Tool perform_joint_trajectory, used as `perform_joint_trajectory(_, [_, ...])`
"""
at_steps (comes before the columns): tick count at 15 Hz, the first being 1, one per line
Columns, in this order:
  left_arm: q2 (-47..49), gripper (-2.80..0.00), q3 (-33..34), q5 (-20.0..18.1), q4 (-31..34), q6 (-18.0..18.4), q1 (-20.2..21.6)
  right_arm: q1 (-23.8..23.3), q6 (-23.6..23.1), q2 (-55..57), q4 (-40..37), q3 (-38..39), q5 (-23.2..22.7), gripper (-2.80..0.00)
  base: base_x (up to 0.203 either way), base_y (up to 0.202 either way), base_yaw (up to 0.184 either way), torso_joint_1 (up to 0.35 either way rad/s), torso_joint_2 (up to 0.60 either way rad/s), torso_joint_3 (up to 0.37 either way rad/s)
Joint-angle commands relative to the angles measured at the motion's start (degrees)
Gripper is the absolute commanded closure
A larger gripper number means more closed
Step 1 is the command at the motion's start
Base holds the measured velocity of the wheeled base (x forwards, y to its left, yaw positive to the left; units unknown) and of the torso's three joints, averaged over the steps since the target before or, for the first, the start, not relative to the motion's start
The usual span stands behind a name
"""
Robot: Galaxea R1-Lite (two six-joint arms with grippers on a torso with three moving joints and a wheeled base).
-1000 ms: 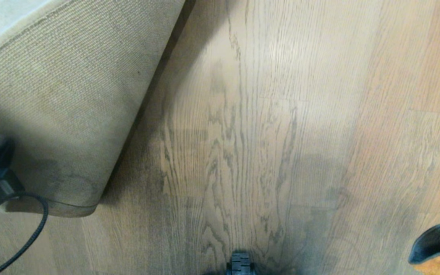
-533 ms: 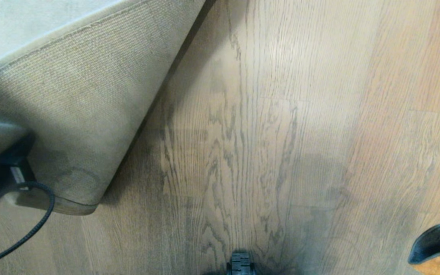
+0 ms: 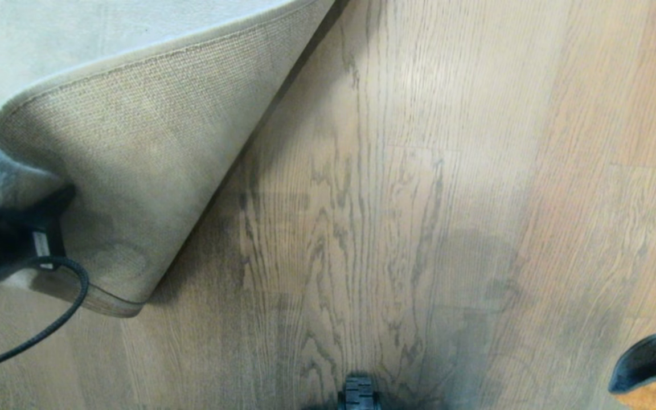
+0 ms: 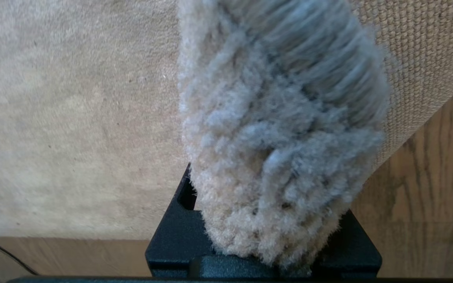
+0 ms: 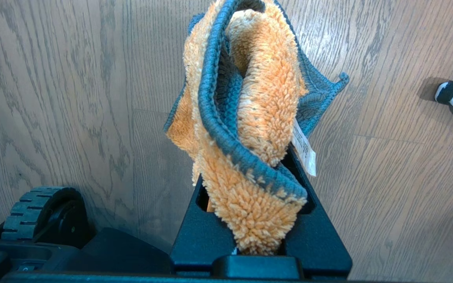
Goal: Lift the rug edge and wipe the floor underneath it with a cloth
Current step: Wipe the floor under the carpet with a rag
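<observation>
left gripper clamped on rug edge, upper left, folded less far over the pile than before; floor exposed. right gripper clamped on cloth, lower right; base wheel at bottom centre.

Both claws are matte black textured plastic with chunky angular bodies: the left claw and right claw look identical. A black cable loops off the left wrist, beside a small white label. Knobby black base wheel.
</observation>
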State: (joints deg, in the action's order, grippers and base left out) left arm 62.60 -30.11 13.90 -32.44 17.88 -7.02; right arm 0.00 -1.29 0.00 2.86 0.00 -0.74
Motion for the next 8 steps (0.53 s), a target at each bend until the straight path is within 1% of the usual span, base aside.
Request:
perform_joint_trajectory(1, [1.5,0.0,-2.49,0.25,0.75,2.05,0.17,0.0,-0.03,0.09,0.04,0.0,-0.01,0.0,0.0,0.0,0.0,0.0,0.0,0.0])
perform_joint_trajectory(3, [1.7,0.0,-2.22,0.34,-0.79,3.83,1.83,0.0,-0.03,0.09,0.04,0.0,0.03,0.0,0.0,0.0,0.0,0.0,0.0,0.0])
perform_joint_trajectory(6, [1.64,0.0,-2.57,0.76,-3.16,5.59,4.36,0.0,-0.03,0.09,0.04,0.0,-0.05,0.0,0.0,0.0,0.0,0.0,0.0,0.0])
perform_joint_trajectory(8, [1.64,0.0,-3.34,0.87,-3.24,6.69,4.65,0.0,-0.03,0.09,0.04,0.0,-0.04,0.0,0.0,0.0,0.0,0.0,0.0,0.0])
